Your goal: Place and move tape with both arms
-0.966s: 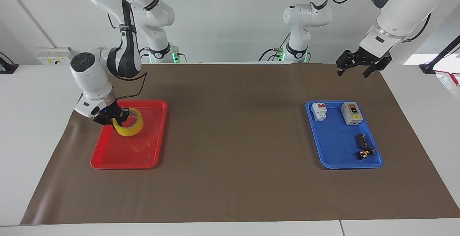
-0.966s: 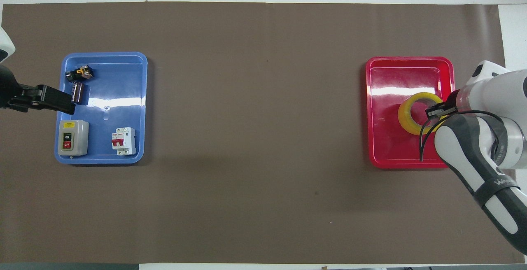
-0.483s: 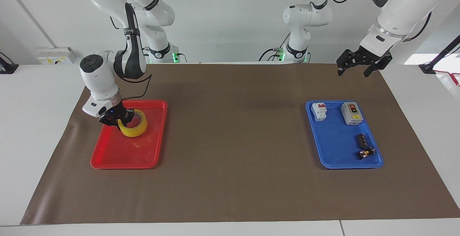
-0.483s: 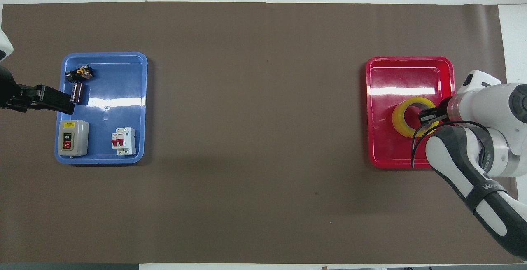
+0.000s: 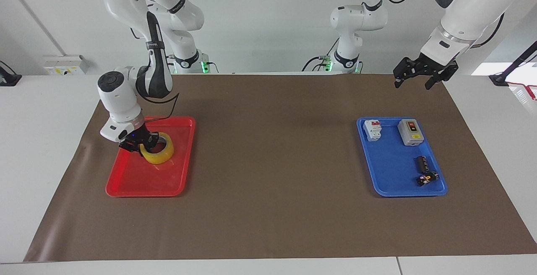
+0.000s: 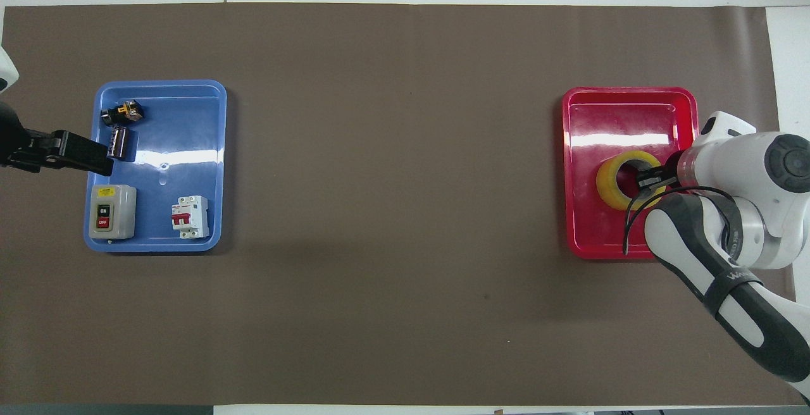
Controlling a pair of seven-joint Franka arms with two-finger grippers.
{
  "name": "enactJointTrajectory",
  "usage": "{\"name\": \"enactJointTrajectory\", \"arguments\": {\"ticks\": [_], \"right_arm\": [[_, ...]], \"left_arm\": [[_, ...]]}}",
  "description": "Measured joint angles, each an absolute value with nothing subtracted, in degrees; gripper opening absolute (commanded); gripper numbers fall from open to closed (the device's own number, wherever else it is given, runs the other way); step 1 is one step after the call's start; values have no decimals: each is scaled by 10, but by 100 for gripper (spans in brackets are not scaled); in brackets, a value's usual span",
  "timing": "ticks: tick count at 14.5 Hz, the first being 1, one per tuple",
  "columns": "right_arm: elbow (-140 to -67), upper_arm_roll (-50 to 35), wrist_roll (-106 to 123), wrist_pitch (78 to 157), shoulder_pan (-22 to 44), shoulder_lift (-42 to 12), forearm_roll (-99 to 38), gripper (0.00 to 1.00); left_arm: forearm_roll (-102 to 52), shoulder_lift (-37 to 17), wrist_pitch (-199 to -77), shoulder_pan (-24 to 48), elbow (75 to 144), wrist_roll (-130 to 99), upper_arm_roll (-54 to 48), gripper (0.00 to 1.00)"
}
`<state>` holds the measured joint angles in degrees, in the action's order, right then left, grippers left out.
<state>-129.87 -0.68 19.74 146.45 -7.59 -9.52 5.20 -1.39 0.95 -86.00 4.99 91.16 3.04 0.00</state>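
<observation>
Facing view: the right gripper point(image 5: 140, 142) is down in the red tray point(image 5: 126, 187), clenched on the rim of the tape point(image 5: 159, 153), one finger inside the ring's hole and the other against its outer wall on the side toward the right arm's end of the worktop point(image 5: 268, 224). The tape is in the half of the red tray nearer to the robots, roughly flat; whether it rests on the tray floor or is slightly lifted is unclear.

In the overhead view the same grip shows: the right gripper point(image 6: 649, 180) reaches in over the tray's outer edge, the tape point(image 6: 612, 182) lying within the red tray point(image 6: 576, 238).

The left gripper point(image 5: 415, 76) hangs in the air over the brown mat, above the blue tray's outer edge at the left arm's end; its fingers are spread apart and hold nothing. That arm waits.

In the blue tray point(image 5: 390, 187) lie a white circuit breaker point(image 5: 372, 130) with a red lever, a grey on/off switch box point(image 5: 410, 132), a small black cylindrical part point(image 5: 420, 163) and a small black-and-yellow component point(image 5: 427, 178), the last two touching, the others apart.
</observation>
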Motion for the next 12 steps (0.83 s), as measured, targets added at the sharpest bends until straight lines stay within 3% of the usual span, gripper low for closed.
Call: {"name": "enactJointTrajectory", "arguments": {"ticks": [4,8,12], "right_arm": [[-1266,-8,158,1420,-76,-80,52,100],[-1140,-12,68,1215,-70,-30,52,100],[-1052,-21,-20,1057,-50,25,51,100]], "left_arm": [[-14,10,-860,49,912,30,2,100],[-14,10,-860,48,912,30,3,100],[-14,10,-860,48,912,30,4,100]]}}
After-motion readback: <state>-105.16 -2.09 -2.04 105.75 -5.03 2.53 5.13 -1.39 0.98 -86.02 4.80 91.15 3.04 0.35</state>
